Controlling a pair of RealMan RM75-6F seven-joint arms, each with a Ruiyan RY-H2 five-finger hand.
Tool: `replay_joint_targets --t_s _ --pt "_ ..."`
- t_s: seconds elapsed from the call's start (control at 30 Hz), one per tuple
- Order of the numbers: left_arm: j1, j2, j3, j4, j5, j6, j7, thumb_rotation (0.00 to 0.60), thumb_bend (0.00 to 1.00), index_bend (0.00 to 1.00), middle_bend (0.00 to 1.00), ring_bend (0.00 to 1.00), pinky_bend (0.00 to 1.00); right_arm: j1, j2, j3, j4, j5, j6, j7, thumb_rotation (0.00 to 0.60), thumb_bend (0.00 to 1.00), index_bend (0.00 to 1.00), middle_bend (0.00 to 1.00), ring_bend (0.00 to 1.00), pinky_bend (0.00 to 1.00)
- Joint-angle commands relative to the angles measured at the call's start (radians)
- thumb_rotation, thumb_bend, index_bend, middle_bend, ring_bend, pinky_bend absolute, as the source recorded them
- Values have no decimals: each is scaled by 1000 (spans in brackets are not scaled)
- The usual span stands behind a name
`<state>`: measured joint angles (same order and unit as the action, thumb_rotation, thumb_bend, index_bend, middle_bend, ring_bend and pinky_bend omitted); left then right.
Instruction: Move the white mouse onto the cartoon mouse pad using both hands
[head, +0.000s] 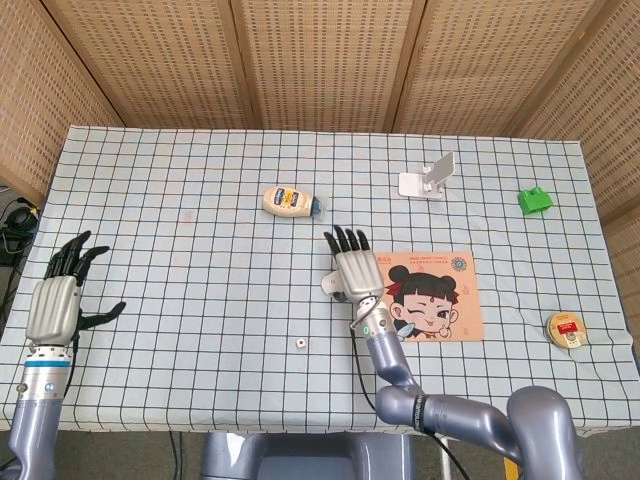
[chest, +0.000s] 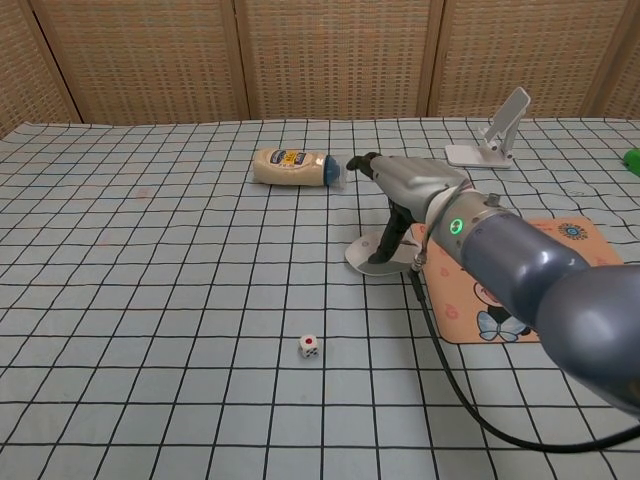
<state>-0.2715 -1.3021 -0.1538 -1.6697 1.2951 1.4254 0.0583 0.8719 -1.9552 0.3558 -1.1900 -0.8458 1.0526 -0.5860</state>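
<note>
The white mouse (head: 328, 283) lies just left of the cartoon mouse pad (head: 445, 297), mostly hidden under my right hand (head: 352, 270). In the chest view the mouse (chest: 361, 256) sits on the checked cloth beside the pad (chest: 503, 303). My right hand (chest: 405, 186) hovers flat above it with its fingers stretched out. Its thumb hangs down and touches the mouse's top. My left hand (head: 56, 302) is held open and holding nothing at the table's left edge, far from the mouse.
A mayonnaise bottle (head: 292, 201) lies behind the mouse. A small die (head: 300, 343) sits in front of it. A white phone stand (head: 430, 178), a green block (head: 534, 200) and a round tin (head: 566, 329) are on the right side.
</note>
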Motion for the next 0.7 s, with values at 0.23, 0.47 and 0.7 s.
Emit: replay_joint_targets --t_s 0.23,0.47,0.7 --pt "3 3 -3 -6 4 -3 -2 600 169 180 0 0 79 -1 -13 -6 29 8 -17 9 600 155 0 0 0 0" --pt "4 3 -8 -3 1 -14 -7 600 169 180 0 0 79 8 -37 -1 77 12 -47 35 600 154 0 0 0 0" --pt "5 6 -10 -4 -1 -23 -11 600 169 181 0 0 80 17 -43 -1 95 16 -61 22 600 189 35 0 0 0"
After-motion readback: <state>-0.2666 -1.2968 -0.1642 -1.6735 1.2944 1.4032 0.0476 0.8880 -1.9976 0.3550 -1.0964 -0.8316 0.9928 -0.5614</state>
